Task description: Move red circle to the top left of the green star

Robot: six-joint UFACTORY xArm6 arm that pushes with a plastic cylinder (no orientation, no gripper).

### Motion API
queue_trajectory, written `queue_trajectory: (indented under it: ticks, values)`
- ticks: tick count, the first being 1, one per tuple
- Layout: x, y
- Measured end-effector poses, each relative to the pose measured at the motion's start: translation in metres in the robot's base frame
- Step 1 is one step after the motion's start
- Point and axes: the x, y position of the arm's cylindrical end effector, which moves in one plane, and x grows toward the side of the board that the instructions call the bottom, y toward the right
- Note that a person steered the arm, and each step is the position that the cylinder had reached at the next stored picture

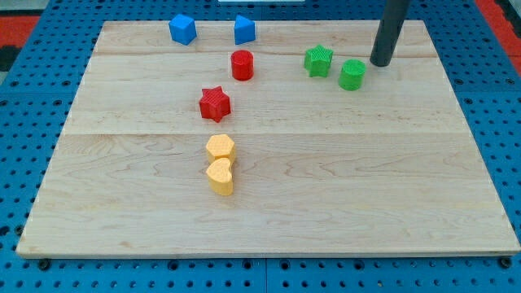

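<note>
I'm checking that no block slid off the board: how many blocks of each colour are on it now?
Blue: 2, a blue cube and a second blue block
Red: 2, red circle, red star
Green: 2, green star, green circle
Yellow: 2, yellow hexagon, yellow heart
Total: 8

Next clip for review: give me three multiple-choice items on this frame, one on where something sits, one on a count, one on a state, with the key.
1. Where is the red circle relative to the green star?
A. the view's left
B. the view's right
C. touching it

2. How many blue blocks are on the board?
A. one
B. two
C. three

3. My tip is:
A. pressing the red circle
B. between the yellow blocks
C. just right of the green circle, apart from it

Key: 1 A, the red circle sits clear to the star's left. 2 B, two blue blocks sit by the top edge. 3 C, a gap shows between tip and green circle.
</note>
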Motion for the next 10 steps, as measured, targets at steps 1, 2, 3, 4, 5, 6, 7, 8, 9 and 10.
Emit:
queue_trajectory:
  ticks: [1, 2, 3, 4, 5, 6, 7, 8, 9, 10]
  values:
    - [-0.027, 0.0]
    - [-0.037, 0.0]
    - [-0.037, 0.0]
    - [-0.037, -0.01]
    - [-0.039, -0.049]
    - [-0.029, -0.09]
    - [-0.023, -0.152]
    - [-0.008, -0.222]
    - [0.011, -0.287]
    - [0.04, -0.327]
